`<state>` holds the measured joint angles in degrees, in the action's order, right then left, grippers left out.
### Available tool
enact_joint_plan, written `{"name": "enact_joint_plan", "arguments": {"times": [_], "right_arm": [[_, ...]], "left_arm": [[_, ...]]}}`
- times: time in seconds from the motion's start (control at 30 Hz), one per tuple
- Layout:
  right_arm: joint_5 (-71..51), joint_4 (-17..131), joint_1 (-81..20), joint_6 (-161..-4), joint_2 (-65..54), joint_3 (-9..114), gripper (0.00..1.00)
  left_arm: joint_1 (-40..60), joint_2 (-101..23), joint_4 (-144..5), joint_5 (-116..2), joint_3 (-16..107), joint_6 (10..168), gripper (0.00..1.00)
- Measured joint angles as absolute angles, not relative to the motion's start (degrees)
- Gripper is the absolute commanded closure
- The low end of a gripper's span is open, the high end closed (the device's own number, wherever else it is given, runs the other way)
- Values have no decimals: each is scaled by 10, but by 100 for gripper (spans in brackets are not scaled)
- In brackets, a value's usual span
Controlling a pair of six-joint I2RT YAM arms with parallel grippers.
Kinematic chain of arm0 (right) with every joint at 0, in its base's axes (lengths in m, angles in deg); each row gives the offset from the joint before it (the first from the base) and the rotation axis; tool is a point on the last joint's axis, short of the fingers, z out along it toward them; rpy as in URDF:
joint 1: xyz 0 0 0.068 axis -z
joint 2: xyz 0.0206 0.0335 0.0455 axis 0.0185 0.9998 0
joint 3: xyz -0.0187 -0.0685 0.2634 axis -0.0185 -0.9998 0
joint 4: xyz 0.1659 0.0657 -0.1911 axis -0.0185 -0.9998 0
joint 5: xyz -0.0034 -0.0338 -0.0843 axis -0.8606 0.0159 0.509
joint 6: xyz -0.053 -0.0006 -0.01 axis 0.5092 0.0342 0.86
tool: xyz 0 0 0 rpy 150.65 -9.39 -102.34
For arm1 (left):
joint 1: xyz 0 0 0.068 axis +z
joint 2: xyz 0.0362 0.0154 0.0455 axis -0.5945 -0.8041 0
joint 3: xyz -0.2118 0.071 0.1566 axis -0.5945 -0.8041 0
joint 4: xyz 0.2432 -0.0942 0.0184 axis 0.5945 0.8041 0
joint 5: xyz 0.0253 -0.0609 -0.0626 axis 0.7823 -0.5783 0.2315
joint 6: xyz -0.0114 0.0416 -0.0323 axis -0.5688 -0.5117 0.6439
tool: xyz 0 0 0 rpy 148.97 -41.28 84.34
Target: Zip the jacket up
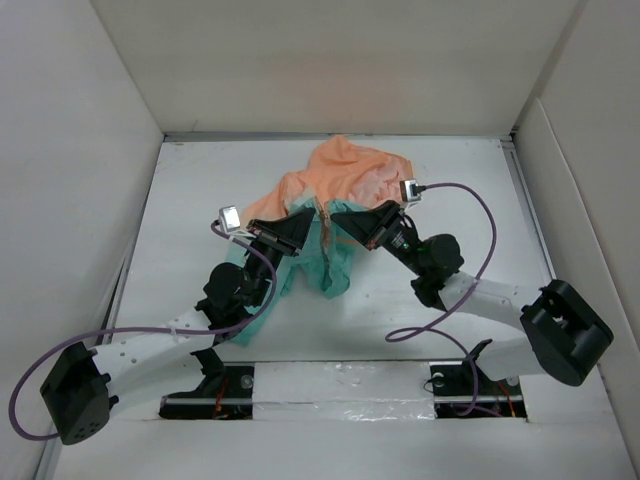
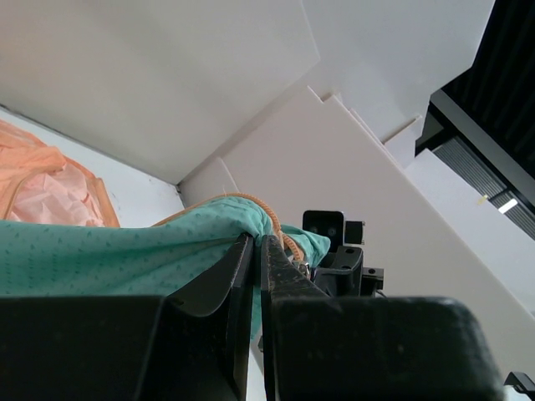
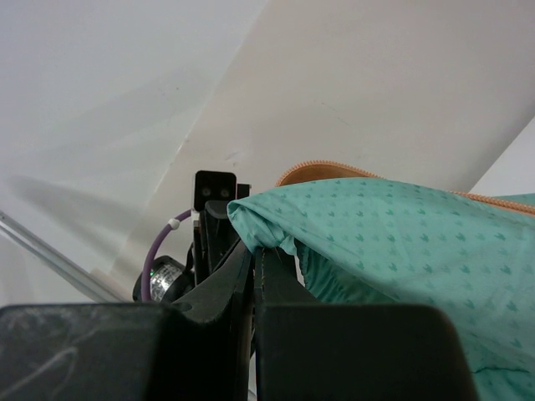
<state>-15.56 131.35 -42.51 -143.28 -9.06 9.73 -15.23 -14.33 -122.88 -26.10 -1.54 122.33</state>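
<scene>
The jacket (image 1: 340, 180) lies in the middle of the table, orange at the far end and teal near the arms. My left gripper (image 1: 297, 232) is shut on teal jacket fabric beside the orange zipper (image 2: 276, 224), seen in the left wrist view (image 2: 257, 242). My right gripper (image 1: 345, 222) is shut on a teal fold of the jacket (image 3: 376, 234), seen in the right wrist view (image 3: 253, 249). Both grippers hold the teal front edges lifted, close together and facing each other. A teal flap (image 1: 333, 270) hangs below them. The zipper slider is not clearly visible.
White walls (image 1: 80, 120) enclose the table (image 1: 190, 200) on the left, back and right. Purple cables (image 1: 480, 250) loop from both wrists over the table. The arm bases (image 1: 220, 385) stand at the near edge.
</scene>
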Motion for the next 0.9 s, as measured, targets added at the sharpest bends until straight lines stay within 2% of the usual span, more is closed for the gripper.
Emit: {"name": "enact_joint_plan", "arguments": {"times": [0.9], "right_arm": [[-153, 1314, -431, -1433, -90, 97, 100]], "left_arm": [[-152, -136, -1229, -271, -15, 1208, 100]]}}
